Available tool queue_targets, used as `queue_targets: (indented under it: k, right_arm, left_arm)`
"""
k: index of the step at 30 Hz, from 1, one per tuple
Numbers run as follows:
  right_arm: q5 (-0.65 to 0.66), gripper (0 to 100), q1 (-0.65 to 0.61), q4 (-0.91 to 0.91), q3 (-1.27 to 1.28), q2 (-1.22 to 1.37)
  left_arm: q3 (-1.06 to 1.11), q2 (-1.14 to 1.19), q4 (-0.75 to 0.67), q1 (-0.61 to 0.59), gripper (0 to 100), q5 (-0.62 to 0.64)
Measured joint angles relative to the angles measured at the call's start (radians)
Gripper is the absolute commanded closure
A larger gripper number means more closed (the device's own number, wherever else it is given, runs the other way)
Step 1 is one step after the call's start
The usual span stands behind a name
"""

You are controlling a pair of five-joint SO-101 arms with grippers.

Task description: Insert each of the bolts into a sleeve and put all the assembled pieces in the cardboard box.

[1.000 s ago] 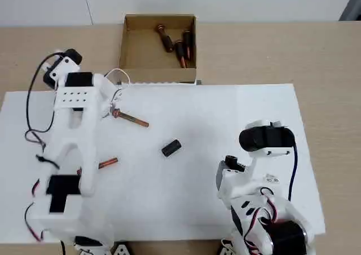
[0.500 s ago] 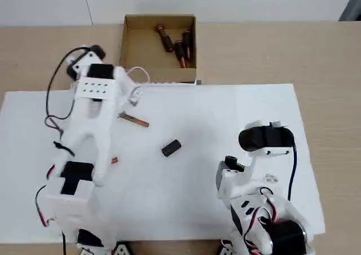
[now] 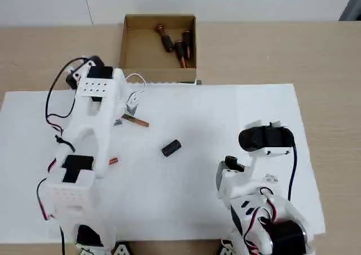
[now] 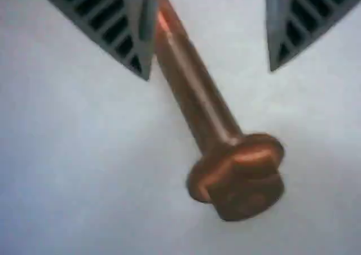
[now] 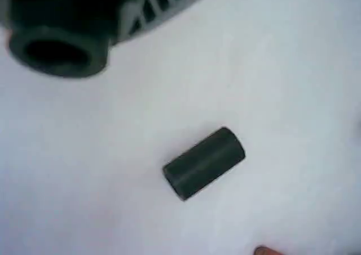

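A copper bolt lies on the white sheet, its shaft running up between the fingers of my open left gripper and lying close against one of them. From above, the left gripper hangs over that bolt's head end. A second bolt pokes out beside the left arm. A loose black sleeve lies mid-sheet. My right gripper sits at the front right, shut on another black sleeve. The cardboard box holds several assembled pieces.
The white sheet covers most of the wooden table. The box stands just behind the sheet's back edge. Cables trail from the left arm. Open sheet lies between the loose sleeve and the right arm.
The left arm has swung right and come down over the nearer bolt, now covering its head end. The right arm, loose sleeve and box have not moved.
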Motion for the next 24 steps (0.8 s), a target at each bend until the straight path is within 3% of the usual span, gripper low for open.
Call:
queue_targets:
  k: [11,17,24]
  right_arm:
    - [0.0,99.5,0.002,0.0,0.0,0.0]
    - [0.0,99.5,0.002,0.0,0.0,0.0]
    - [0.0,99.5,0.0,0.0,0.0,0.0]
  left_arm:
    - [0.0,0.026,-0.034,0.0,87,0.011]
    - [0.0,0.026,-0.072,-0.04,96,0.025]
    - [-0.025,0.092,-0.075,-0.044,98,0.021]
